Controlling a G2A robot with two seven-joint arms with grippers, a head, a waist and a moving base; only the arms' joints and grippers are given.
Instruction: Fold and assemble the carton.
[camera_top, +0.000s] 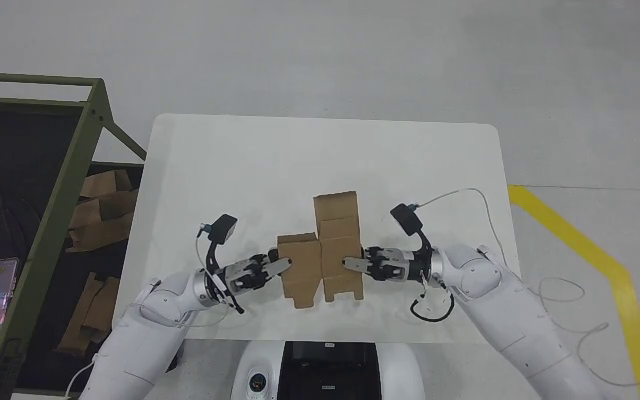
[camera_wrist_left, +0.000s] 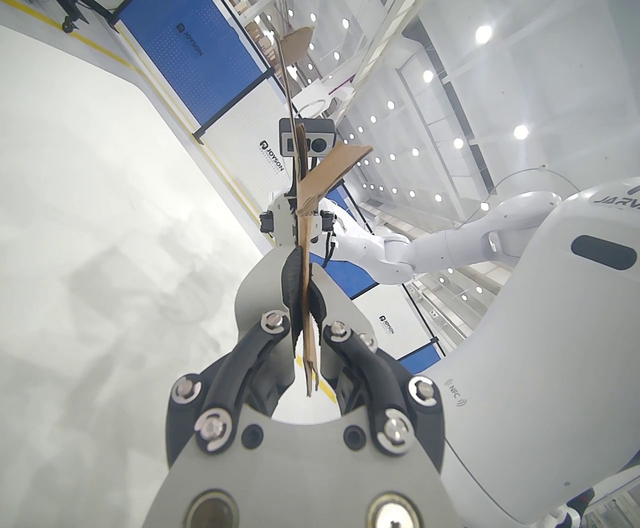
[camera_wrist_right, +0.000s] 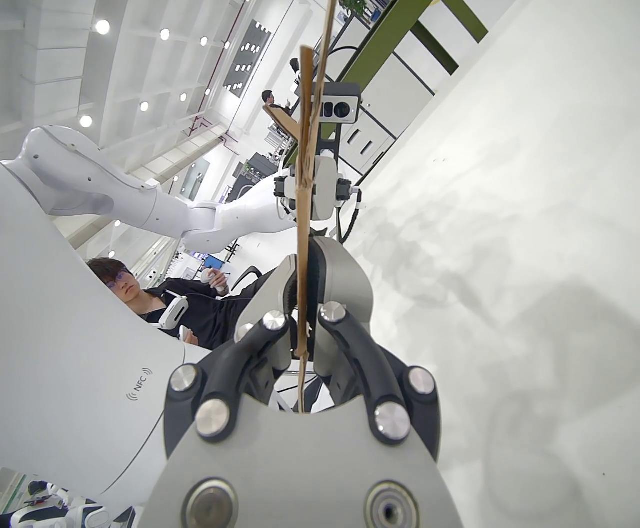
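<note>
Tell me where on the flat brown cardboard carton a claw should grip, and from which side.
Probably its thin side edges, approached sideways, level with the white table. The brown cardboard carton is a flattened sheet with flaps standing out, so only an edge offers a thin pinch. The left claw and right claw are shut on opposite edges that way.

Carton between left tool and right tool; room beyond

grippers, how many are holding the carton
2. The left gripper is shut on the carton's left side, and the right gripper is shut on its right side, near the table's front edge.
</note>
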